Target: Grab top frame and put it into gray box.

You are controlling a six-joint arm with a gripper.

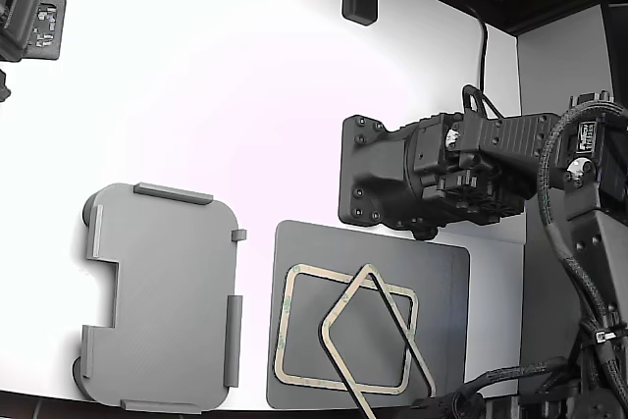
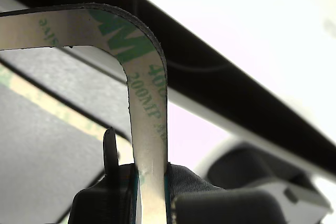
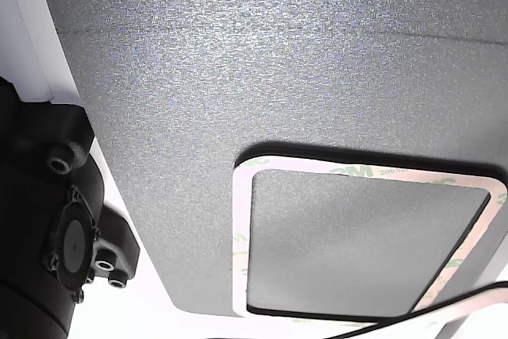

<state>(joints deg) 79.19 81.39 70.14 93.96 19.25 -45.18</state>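
In the wrist view the hand [image 2: 152, 192] is pinching one side of the top frame [image 2: 147, 108], the printed backing rising from between the pads with a rounded corner above. In the exterior view that frame [image 1: 378, 340] stands tilted, raised off the dark mat [image 1: 446, 282], while the second frame [image 1: 294, 331] lies flat on the mat beneath it. So the grab looks done; the carry and release remain. The gray box [image 1: 162, 291] sits empty on the white worktop [image 1: 196, 95], just beside the mat toward the exterior view's left, apart from the lifted frame.
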